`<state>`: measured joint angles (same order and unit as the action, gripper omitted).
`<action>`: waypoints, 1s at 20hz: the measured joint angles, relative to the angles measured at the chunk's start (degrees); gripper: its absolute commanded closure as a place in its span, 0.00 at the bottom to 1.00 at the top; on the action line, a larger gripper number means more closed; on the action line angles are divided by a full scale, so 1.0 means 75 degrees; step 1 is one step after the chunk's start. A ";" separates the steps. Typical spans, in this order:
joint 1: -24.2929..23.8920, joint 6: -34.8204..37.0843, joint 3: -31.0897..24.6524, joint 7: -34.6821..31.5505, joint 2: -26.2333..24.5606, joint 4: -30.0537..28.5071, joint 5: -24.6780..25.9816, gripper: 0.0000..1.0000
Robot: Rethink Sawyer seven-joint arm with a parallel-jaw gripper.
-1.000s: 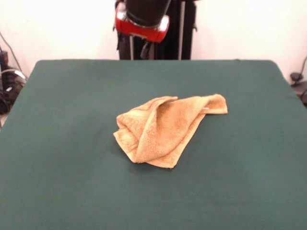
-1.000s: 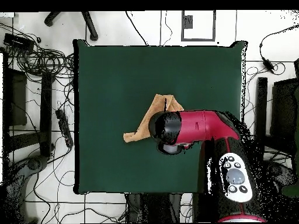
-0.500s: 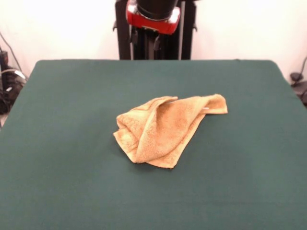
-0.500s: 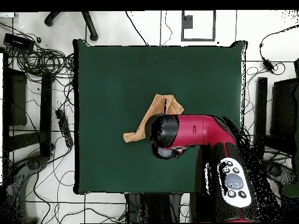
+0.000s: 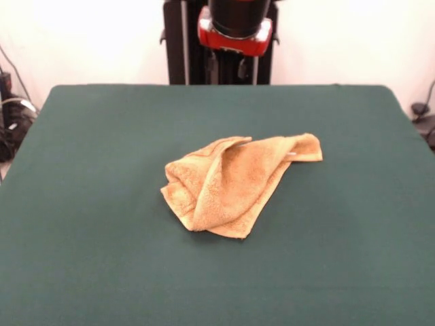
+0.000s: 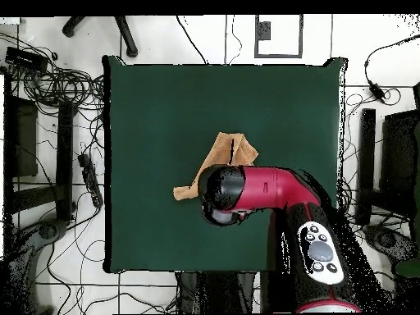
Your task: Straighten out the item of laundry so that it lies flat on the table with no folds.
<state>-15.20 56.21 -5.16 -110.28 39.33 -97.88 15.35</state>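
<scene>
The golden-orange towel [image 5: 234, 183] lies crumpled near the middle of the dark green table [image 5: 102, 258], folded over itself with one corner pointing right. In the overhead view the towel [image 6: 226, 151] is partly hidden under my arm. My gripper [image 5: 234, 47] hangs high at the top edge, behind the towel and well clear of it, in front of the pedestal. Its two dark fingers show, apart, below its red and black housing. In the overhead view the arm's black head [image 6: 221, 190] covers the gripper.
The black pedestal [image 5: 180, 47] stands at the table's far side. In the overhead view, cables [image 6: 57, 82], stands and boxes lie on the floor around the table [image 6: 164, 107]. The red arm [image 6: 279, 189] reaches over the table's robot side.
The arm's end has shifted right in the front view and left and towards the base in the overhead view. The towel has not moved.
</scene>
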 measured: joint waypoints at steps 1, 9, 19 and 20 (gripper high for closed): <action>0.0027 -0.0044 0.0000 0.0000 -0.0056 -0.0002 -0.0070 0.00; 0.0315 -0.0304 -0.0009 0.0000 -0.0409 0.0017 -0.0385 0.00; 0.0423 -0.0418 -0.0297 0.0000 -0.0922 0.0371 -0.0433 0.00; 0.0432 -0.0418 -0.0300 0.0000 -0.0938 0.0393 -0.0434 0.00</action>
<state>-11.95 53.07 -7.41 -110.28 32.29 -94.93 12.09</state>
